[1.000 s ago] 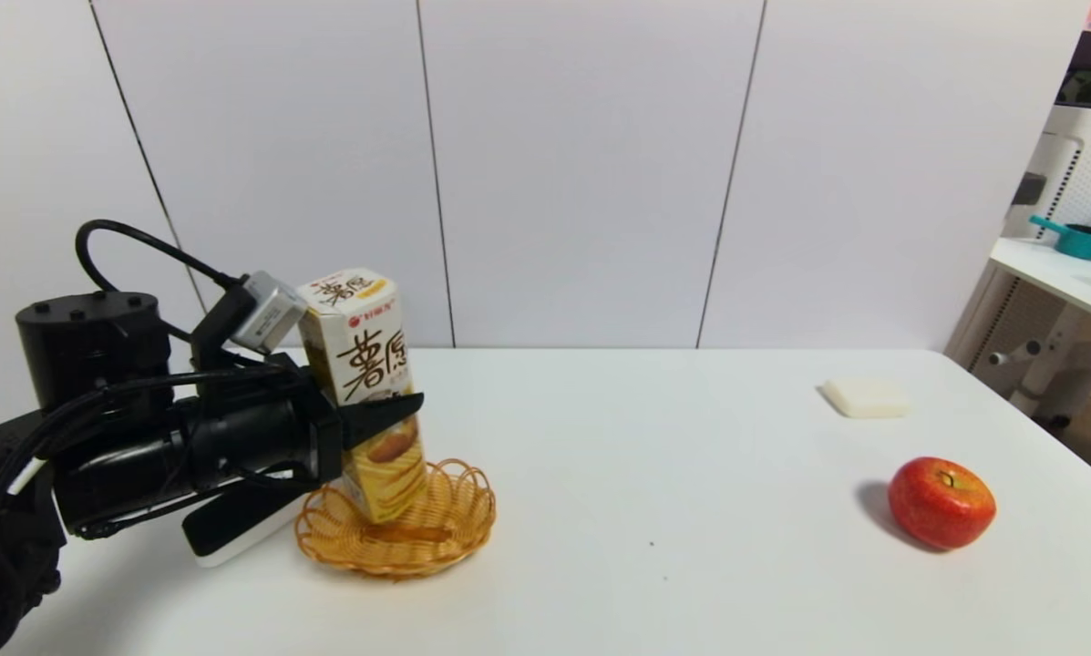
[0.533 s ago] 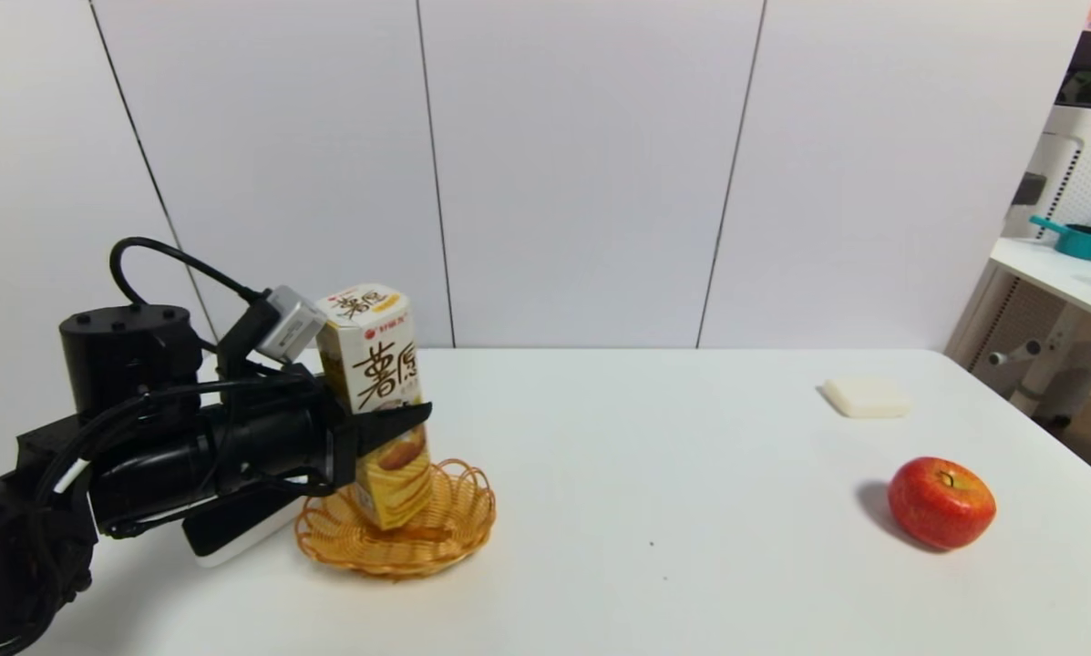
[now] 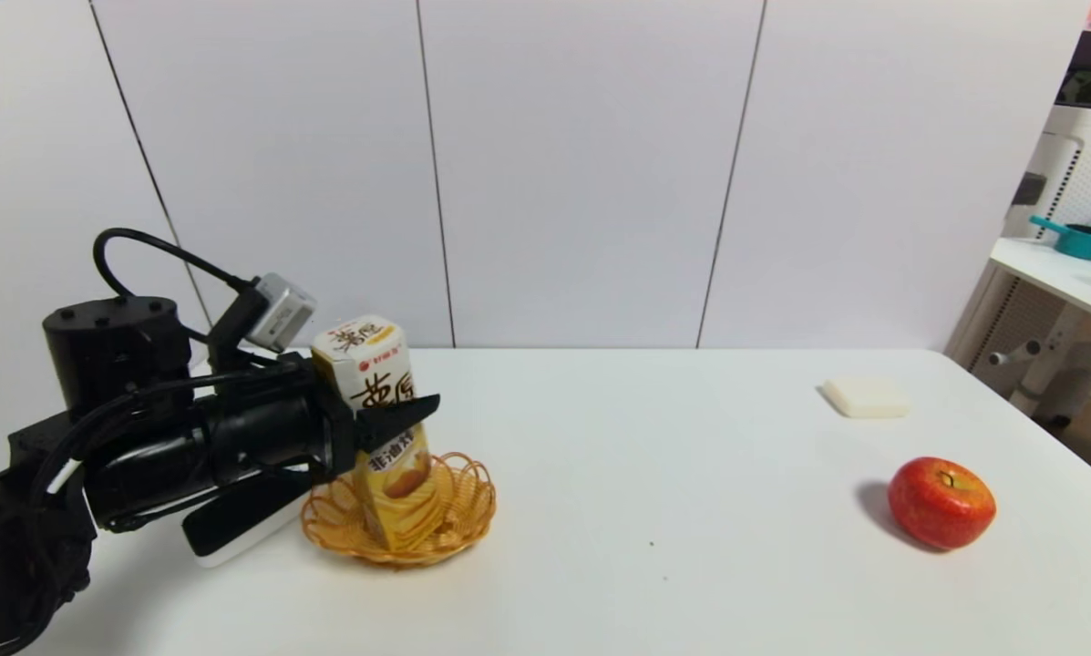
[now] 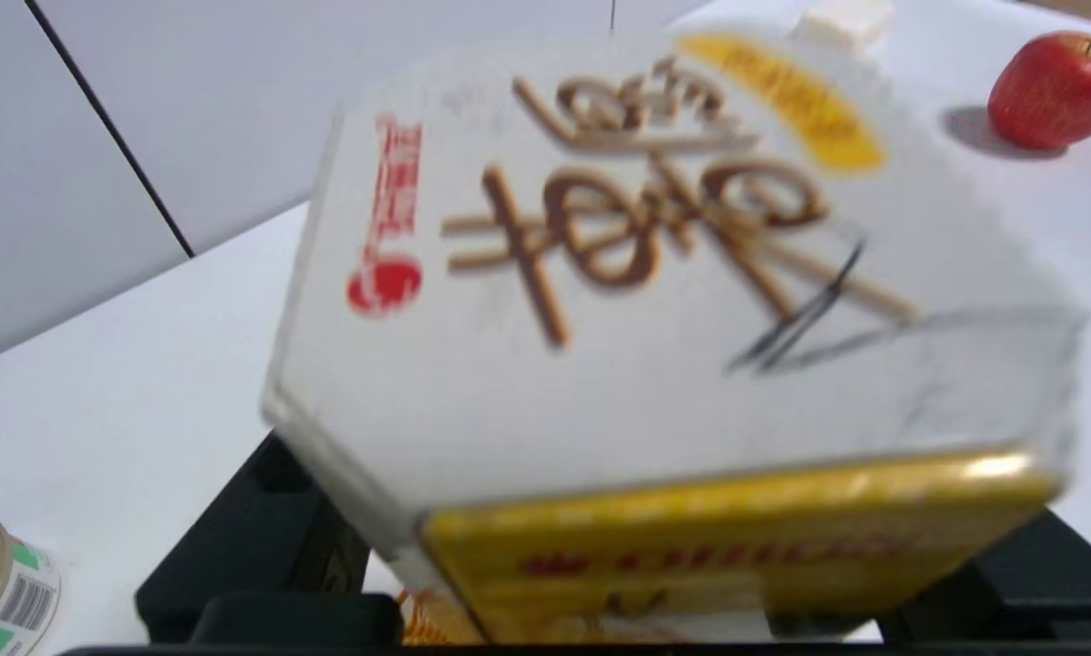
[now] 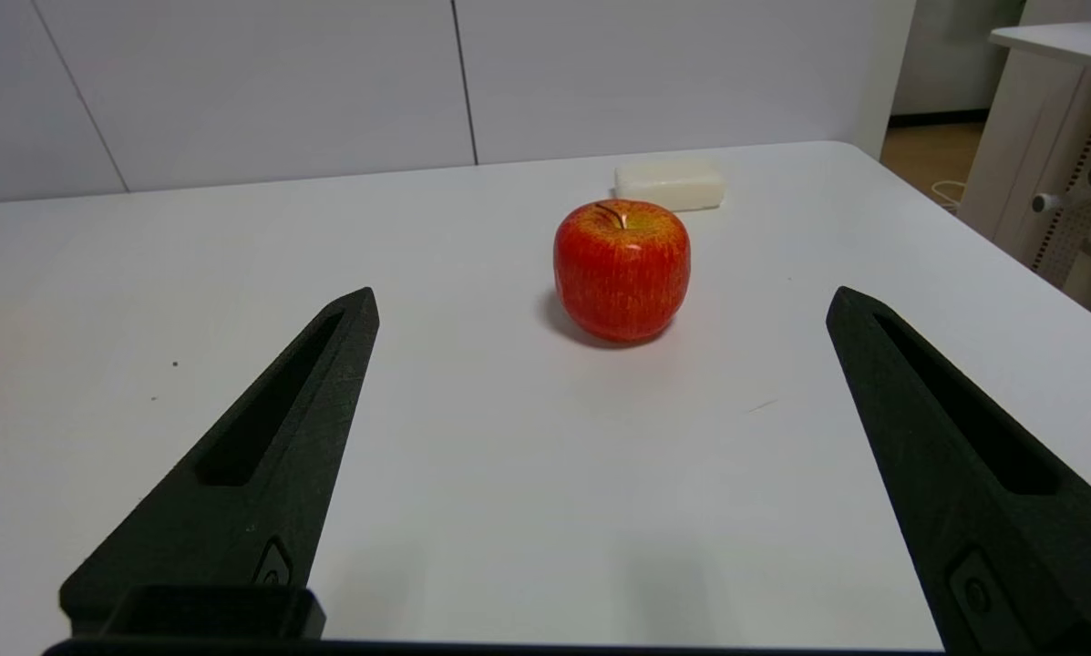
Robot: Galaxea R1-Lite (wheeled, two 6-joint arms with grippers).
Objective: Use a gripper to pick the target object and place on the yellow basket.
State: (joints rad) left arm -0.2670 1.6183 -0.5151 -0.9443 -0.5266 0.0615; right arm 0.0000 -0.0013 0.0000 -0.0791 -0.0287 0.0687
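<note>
One carton, tilted, within the basket's near rim | my left gripper unclamped around it, likely letting the basket bear it | right gripper agape, idle above table

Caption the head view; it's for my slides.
Left gripper around a potato-chip carton standing tilted in a scalloped wicker basket, red apple off right.
</note>
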